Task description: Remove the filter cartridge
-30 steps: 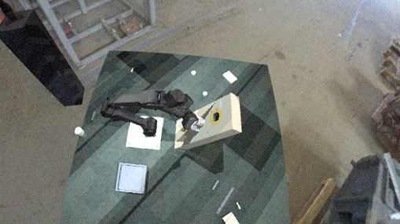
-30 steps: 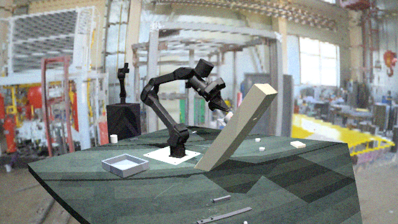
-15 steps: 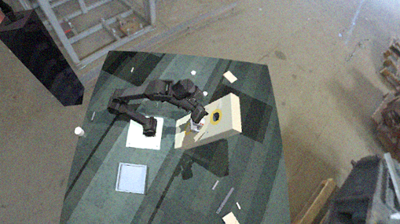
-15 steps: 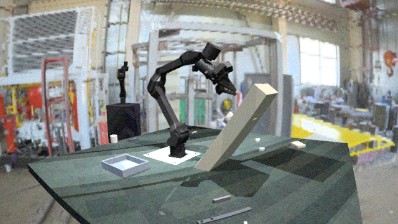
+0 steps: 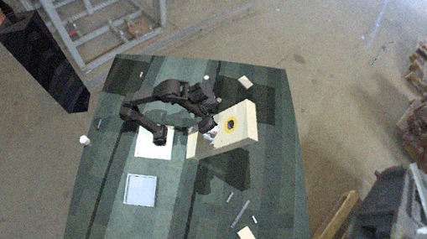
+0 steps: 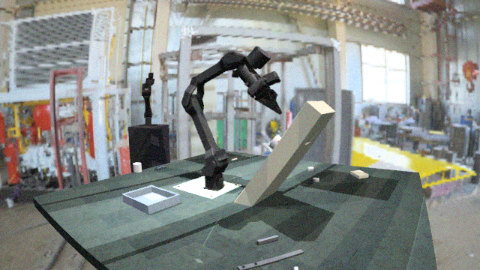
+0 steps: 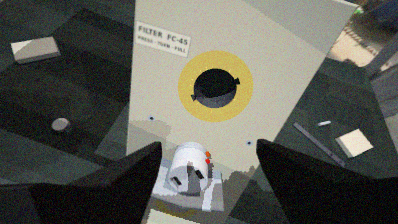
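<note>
The white filter cartridge (image 7: 189, 167) (image 6: 276, 139) is out of the panel (image 5: 236, 141) (image 6: 285, 154) (image 7: 160, 95). It rests tilted at a pale grey bracket-like piece (image 7: 214, 192) low on the sloped face, its slotted end toward the wrist camera; its exact support is unclear. The round hole (image 7: 215, 89) (image 5: 230, 125) inside the yellow ring (image 7: 186, 87) is empty. My gripper (image 7: 208, 146) (image 6: 280, 112) is open and holds nothing. It hangs above the cartridge, fingertips apart from it in the exterior view. The blue-grey tray (image 5: 126, 189) (image 6: 162, 205) is empty.
The panel leans upward away from the arm's white base plate (image 5: 142, 151) (image 6: 195, 191). A grey bar (image 5: 240, 213) (image 6: 275, 259), a beige block (image 5: 247, 236) and small pieces lie in front of it. Another block (image 5: 245, 82) (image 6: 359, 174) lies on its other side.
</note>
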